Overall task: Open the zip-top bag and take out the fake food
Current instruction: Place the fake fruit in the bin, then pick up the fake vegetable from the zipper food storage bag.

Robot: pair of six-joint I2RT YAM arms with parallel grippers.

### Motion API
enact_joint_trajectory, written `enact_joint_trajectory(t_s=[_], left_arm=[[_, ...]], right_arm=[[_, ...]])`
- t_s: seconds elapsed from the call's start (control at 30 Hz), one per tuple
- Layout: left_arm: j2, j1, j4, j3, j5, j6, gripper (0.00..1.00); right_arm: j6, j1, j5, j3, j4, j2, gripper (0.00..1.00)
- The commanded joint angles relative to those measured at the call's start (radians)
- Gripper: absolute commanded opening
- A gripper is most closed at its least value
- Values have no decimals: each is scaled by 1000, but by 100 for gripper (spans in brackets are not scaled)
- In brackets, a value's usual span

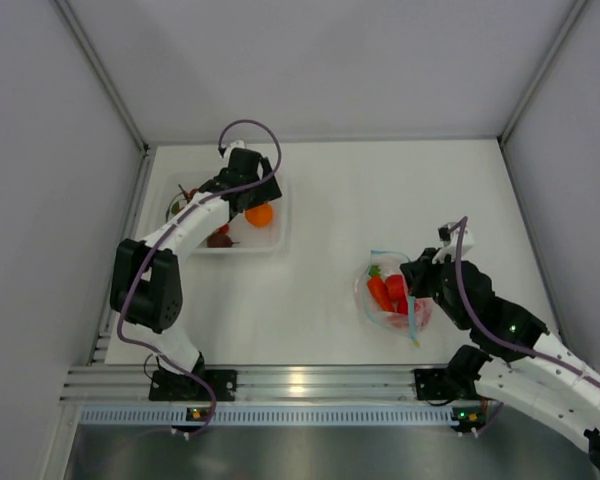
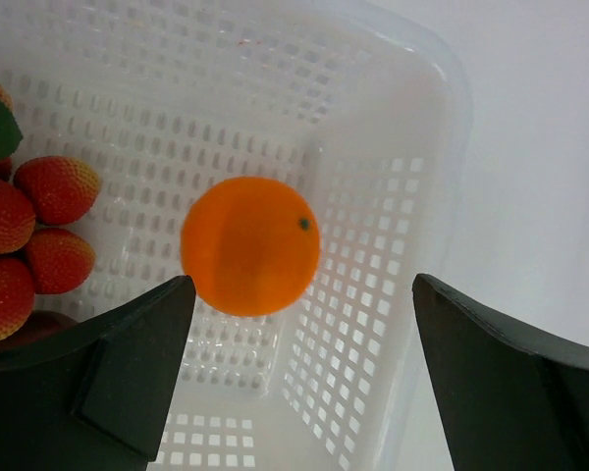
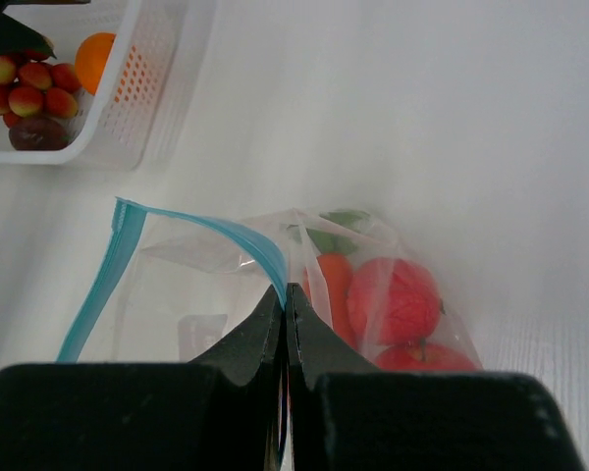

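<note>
I am pinching the small clear soft plastic zip-top bag (image 3: 196, 257) with my right gripper (image 3: 285, 294) closed tight on its rim at the teal-blue zip strip (image 3: 96, 287), the bag lying on the white surface (image 3: 471, 118) with an orange plastic carrot (image 3: 336, 285) and red toy fruits (image 3: 393, 294) inside. My left gripper (image 2: 300, 304) is hovering wide open and empty over the white perforated basket (image 2: 373, 294) holding the toy orange (image 2: 250, 245). The film is looking limp and slippery, so I am judging the stiffer zip edge the surest hold.
</note>
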State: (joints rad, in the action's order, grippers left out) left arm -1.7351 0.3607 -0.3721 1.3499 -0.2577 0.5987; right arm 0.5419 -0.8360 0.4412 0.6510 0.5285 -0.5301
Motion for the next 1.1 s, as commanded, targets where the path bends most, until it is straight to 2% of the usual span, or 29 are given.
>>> enact_joint_trajectory(t_s=[0.0,0.2,0.3,0.4,0.43,0.5,0.53,0.6,0.67,0.8,0.83,0.97,1.0,1.07], left_arm=[[126,-6,18,-5,95,-5,98],[313,23,18,-60,176,3,98],[406,78,18,-78,192,-8,98],[459,196,12,-87,125,-19,98],[482,278,9,-86,97,-19,98],[499,368,12,-84,49,-1,98],[509,456,12,-84,13,24,98],[511,544,16,-77,-37,50,98],[503,699,60,-93,-87,99,98],[485,785,197,-141,-86,164,98],[473,831,200,-137,-160,185,98],[419,919,228,-143,-265,252,98],[405,923,243,-152,-267,259,97],[393,932,268,-173,-278,297,88]], right_arm=[[1,-14,40,25,10,7,0],[21,-14,57,50,21,-42,1],[33,-14,56,58,10,-68,0],[43,-14,60,62,-8,-82,0],[44,-14,62,64,-12,-91,0],[47,-14,71,76,-15,-102,0],[47,-12,70,81,-15,-111,0],[50,-14,82,96,-15,-123,0],[61,-14,102,113,-7,-142,0],[84,-12,110,122,-21,-168,0],[90,-14,113,122,-27,-177,0],[124,-12,134,121,-41,-192,0],[131,-14,137,121,-42,-192,0],[150,-14,143,118,-53,-197,0]])
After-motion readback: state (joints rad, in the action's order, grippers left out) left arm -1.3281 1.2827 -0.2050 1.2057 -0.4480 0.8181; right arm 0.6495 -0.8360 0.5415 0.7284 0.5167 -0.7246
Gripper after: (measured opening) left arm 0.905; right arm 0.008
